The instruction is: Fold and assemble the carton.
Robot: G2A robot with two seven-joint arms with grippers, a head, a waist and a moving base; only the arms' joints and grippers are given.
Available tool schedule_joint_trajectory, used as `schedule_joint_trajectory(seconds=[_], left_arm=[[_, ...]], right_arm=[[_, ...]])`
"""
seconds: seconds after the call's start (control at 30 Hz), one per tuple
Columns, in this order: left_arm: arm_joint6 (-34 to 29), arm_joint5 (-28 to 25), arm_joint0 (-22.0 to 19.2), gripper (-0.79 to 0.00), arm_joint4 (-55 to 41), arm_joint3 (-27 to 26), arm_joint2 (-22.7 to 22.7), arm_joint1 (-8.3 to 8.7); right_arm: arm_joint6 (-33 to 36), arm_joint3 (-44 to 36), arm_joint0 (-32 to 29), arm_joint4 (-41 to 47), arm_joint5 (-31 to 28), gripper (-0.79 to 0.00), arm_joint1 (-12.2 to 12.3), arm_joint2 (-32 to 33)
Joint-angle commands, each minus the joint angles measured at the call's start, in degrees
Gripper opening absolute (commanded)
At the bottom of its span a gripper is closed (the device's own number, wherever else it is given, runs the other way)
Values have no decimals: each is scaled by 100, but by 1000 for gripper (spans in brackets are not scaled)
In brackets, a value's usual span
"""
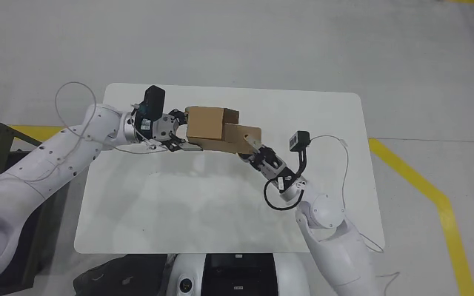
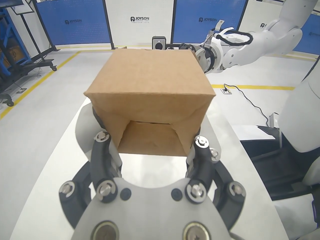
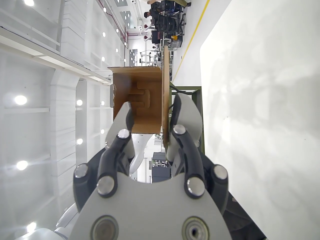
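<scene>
The brown carton [image 1: 212, 123] hangs above the white table [image 1: 222, 214], held between both arms. My left gripper [image 1: 180, 135] grips its left end: in the left wrist view the fingers [image 2: 102, 139] press either side of the carton [image 2: 150, 86], whose near end has flaps folded inward around a recess. My right gripper [image 1: 258, 152] is at the carton's right end, where one flap [image 1: 243, 136] sticks out. In the right wrist view that gripper [image 3: 152, 113] is open; the flap [image 3: 165, 88] stands edge-on between the fingers, against one finger [image 3: 181, 111], and the carton's open inside [image 3: 145, 93] faces the camera.
The table surface [image 2: 50, 151] spreads bare beneath the carton, with rounded corners and free room in front. The right arm [image 2: 225, 56] shows beyond the carton in the left wrist view. A dark cart [image 1: 9, 148] stands off the table's left edge.
</scene>
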Motion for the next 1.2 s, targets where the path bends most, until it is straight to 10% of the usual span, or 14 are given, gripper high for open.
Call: schedule_joint_trajectory(seconds=[0.0, 0.33, 0.43, 0.47, 1.17], left_arm=[[0, 0, -6, -172, 8, 29, 10, 3], [0, 0, -56, -212, 88, 103, 98, 5], [0, 0, -92, -222, 178, 114, 137, 7], [0, 0, -101, -222, 204, 109, 149, 6], [0, 0, -212, -243, 518, -80, 339, -202]], right_arm=[[-23, 3, -4, -3, 9, 0, 7, 9], [-159, -256, -257, -211, -8, -114, 108, 409], [-149, -502, -392, -265, -15, -529, 161, 680], [-133, -571, -418, -303, -12, -785, 172, 724], [914, -68, 451, -288, 439, -785, 223, 103]])
